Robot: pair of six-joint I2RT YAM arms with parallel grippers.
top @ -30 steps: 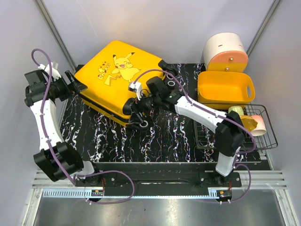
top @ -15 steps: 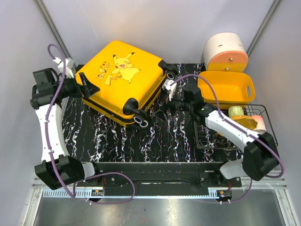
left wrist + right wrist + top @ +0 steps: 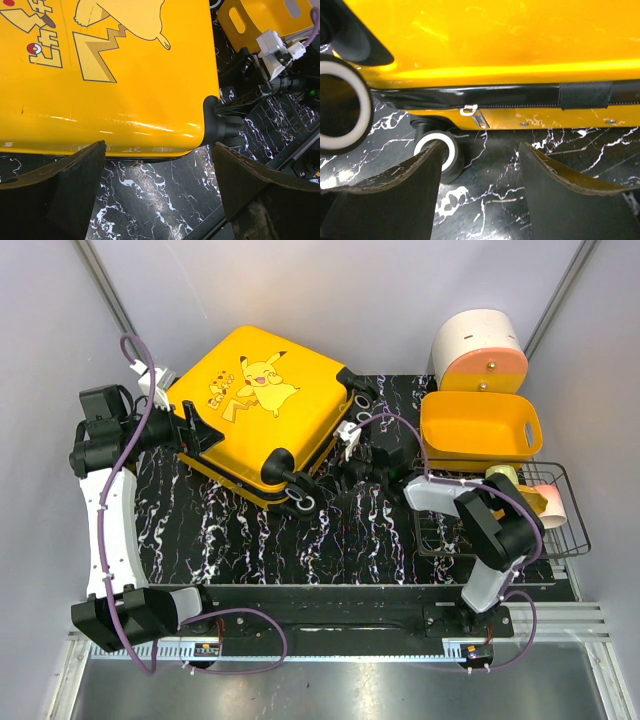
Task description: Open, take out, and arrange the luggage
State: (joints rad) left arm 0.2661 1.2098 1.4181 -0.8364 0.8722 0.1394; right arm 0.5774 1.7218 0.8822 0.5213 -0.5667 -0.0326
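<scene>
Starting at the right hand (image 3: 480, 147): its fingers are spread apart with nothing between them, aimed low at the side of the luggage (image 3: 485, 45), right in front of the little silver zipper pull (image 3: 479, 117) (not touching it, as far as I can see). The left hand (image 3: 159, 146) is wide apart too and empty, lined up on the adjacent edge of the case near a black corner foot (image 3: 220, 125).

Progress-wise I'd say step one isn't done yet. The black zip (image 3: 520, 95) runs closed along the seam that shows, the lid is down, nothing is out and nothing is arranged. So it's all left: unzip, flip the lid, pull whatever's inside, set it out.

The case lies flat and angled on the black marbled surface (image 3: 360, 530), toward the back left. It's a glossy yellow hard shell with a cartoon print (image 3: 262, 375) on top and black-and-white wheels (image 3: 440, 152) at the near corner. The shell looks slick, with a few light scuffs.
</scene>
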